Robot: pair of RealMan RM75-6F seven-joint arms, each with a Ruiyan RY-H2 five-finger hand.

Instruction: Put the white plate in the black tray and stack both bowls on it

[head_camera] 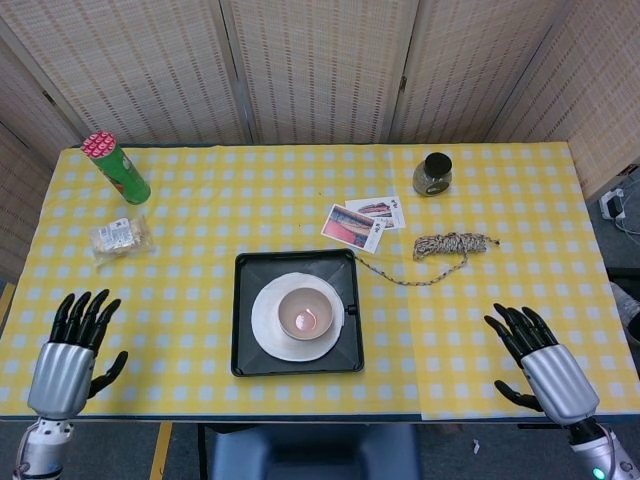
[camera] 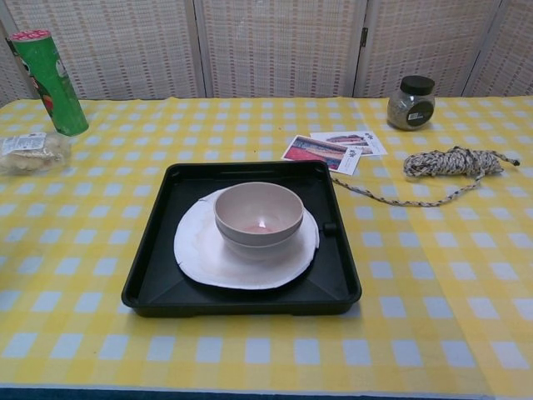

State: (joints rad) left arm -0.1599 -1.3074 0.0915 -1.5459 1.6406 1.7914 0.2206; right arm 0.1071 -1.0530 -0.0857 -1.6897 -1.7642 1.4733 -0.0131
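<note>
Head view: robot hands (head_camera: 68, 358) spread, empty.

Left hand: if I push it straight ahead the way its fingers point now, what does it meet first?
The left hand, open at the table's near left corner, points toward the far edge. First in that line looks like the snack packet, then the green can. Height above the table is unclear, so it could pass over.

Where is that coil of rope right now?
The rope lies on the right half of the table in the head view, just below the dark jar and right of the photo cards.
</note>
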